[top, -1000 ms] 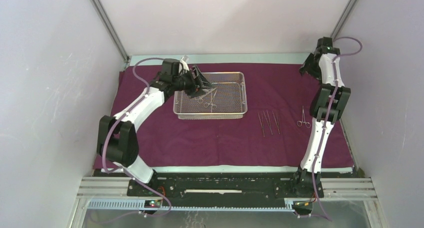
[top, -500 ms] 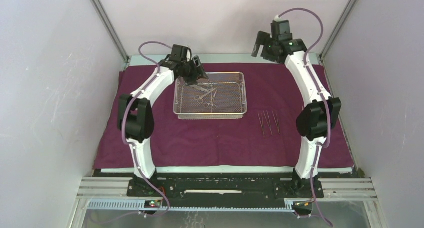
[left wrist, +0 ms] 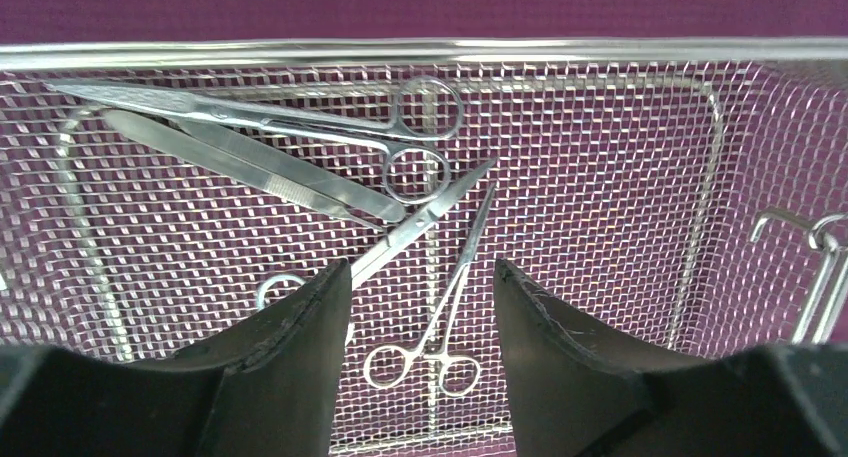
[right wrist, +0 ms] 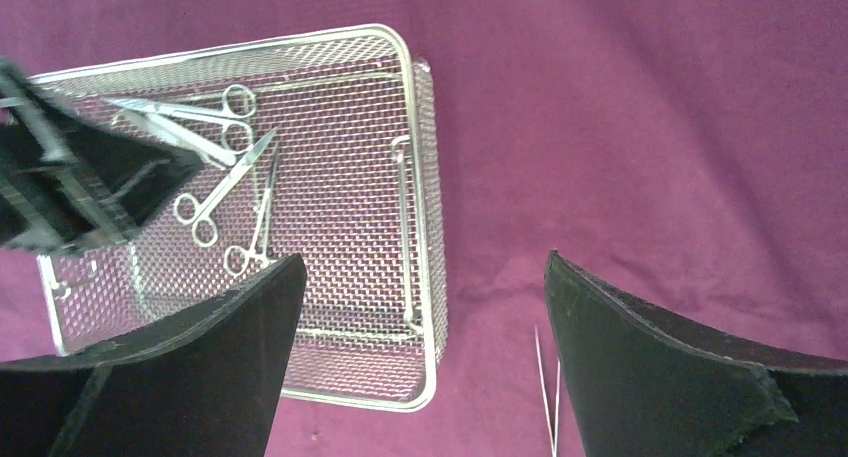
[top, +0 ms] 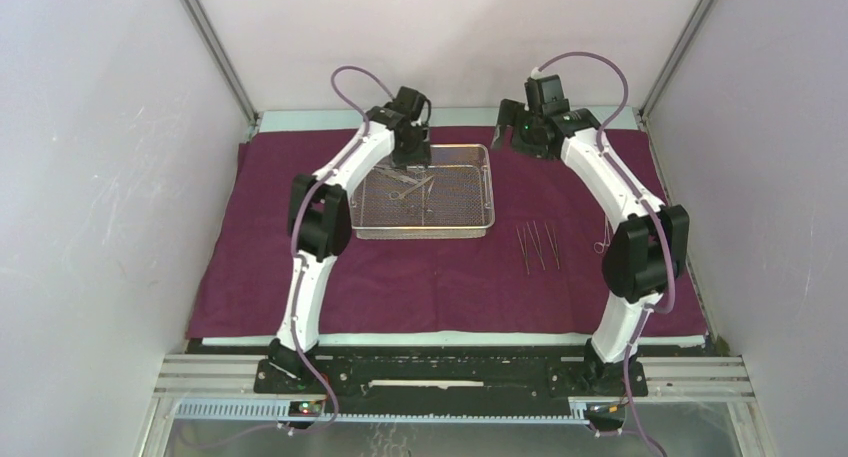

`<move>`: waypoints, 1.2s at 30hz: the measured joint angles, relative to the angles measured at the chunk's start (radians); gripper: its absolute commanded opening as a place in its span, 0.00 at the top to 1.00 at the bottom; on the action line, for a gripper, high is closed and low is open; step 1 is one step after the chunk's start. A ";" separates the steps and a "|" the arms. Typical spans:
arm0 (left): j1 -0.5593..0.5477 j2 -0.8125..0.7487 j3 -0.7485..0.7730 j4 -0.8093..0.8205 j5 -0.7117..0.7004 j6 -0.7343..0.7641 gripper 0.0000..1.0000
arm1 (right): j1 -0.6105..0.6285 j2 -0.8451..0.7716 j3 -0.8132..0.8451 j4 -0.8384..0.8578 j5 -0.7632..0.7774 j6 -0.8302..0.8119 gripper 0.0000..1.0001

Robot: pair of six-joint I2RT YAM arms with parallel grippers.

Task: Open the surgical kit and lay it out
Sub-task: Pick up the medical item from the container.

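The maroon cloth wrap (top: 440, 277) lies spread flat over the table. On it stands the wire-mesh tray (top: 490, 192), holding scissors (left wrist: 300, 120), flat tweezers (left wrist: 250, 167), a second pair of scissors (left wrist: 430, 212) and ring-handled forceps (left wrist: 428, 353). My left gripper (left wrist: 422, 269) hangs open over the tray's back part, straddling the forceps without touching them. The right gripper (right wrist: 422, 259) is wide open and empty, high above the tray's right rim (right wrist: 430, 227). Thin tweezers (top: 537, 245) and one pair of forceps (top: 603, 239) lie on the cloth to the tray's right.
White enclosure walls and slanted metal posts (top: 215, 52) close in the back and sides. A metal rail (top: 450, 377) carries both arm bases at the near edge. The right arm's elbow (top: 640, 252) hangs over the cloth's right side, partly covering the forceps there.
Both arms swung toward the back centre. The left gripper moved right over the tray and narrowed slightly. The right gripper came from the far right to above the tray's right rear corner.
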 measured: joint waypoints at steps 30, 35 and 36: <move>-0.152 0.137 0.040 -0.100 -0.121 0.005 0.65 | 0.010 -0.081 -0.126 0.105 -0.097 0.013 0.02; -0.151 0.138 0.042 -0.121 -0.132 0.003 0.75 | 0.012 -0.081 -0.129 0.109 -0.103 0.013 0.02; -0.150 0.138 0.042 -0.126 -0.130 0.001 0.77 | 0.012 -0.081 -0.129 0.110 -0.105 0.013 0.02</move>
